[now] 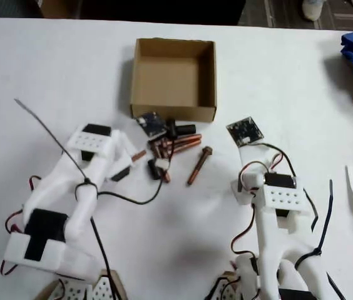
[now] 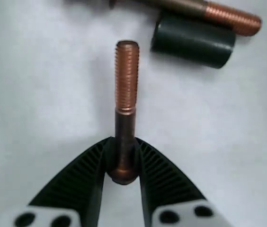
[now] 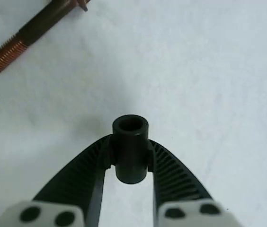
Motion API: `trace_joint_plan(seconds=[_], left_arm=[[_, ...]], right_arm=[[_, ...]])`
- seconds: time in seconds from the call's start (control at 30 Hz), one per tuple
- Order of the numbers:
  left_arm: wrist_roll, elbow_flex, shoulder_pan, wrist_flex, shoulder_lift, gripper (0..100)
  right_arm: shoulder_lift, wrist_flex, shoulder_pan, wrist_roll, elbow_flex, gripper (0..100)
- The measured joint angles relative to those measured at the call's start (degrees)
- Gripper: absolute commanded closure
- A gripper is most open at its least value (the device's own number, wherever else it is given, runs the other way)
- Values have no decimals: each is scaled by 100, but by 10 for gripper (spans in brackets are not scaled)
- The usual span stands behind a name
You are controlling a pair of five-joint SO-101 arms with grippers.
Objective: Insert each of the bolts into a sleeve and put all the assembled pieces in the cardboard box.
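Left pincer (image 2: 122, 165) clamps the head end of a copper-coloured threaded bolt (image 2: 125, 94); right pincer (image 3: 130, 163) grips a black cylindrical sleeve (image 3: 131, 146), bore end showing. At the high view's centre, heaped bolts and sleeves (image 1: 170, 147) blur together, uncountable. Above them, the open brown cardboard box (image 1: 173, 112) shows its bare floor.

- The high camera looks steeply down over the table (image 1: 70, 62), with the arms nearest and the cardboard box (image 1: 174, 78) farther off.
- The left wrist camera sits just behind the left gripper (image 2: 122, 144), close over the table.
- The right wrist camera sits likewise behind the right gripper (image 3: 130, 142). The loose bolt (image 3: 29, 33) ahead also shows from overhead.
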Motion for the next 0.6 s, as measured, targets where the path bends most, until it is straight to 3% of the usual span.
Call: trace_joint_plan(seconds=[0.1, 0.27, 0.4, 0.5, 0.6], left_arm=[[-378, 0, 0, 26, 176, 922], [-510, -79, -26, 44, 176, 736], [-484, -563, -141, 440, 193, 718], [114, -1169, -352, 765, 193, 718], [1319, -1618, -510, 1196, 193, 718]], right_arm=[[0, 0, 0, 0, 0, 979], [0, 0, 0, 0, 0, 979], [0, 0, 0, 0, 0, 979], [0, 0, 0, 0, 0, 979], [0, -114, 0, 0, 0, 979]])
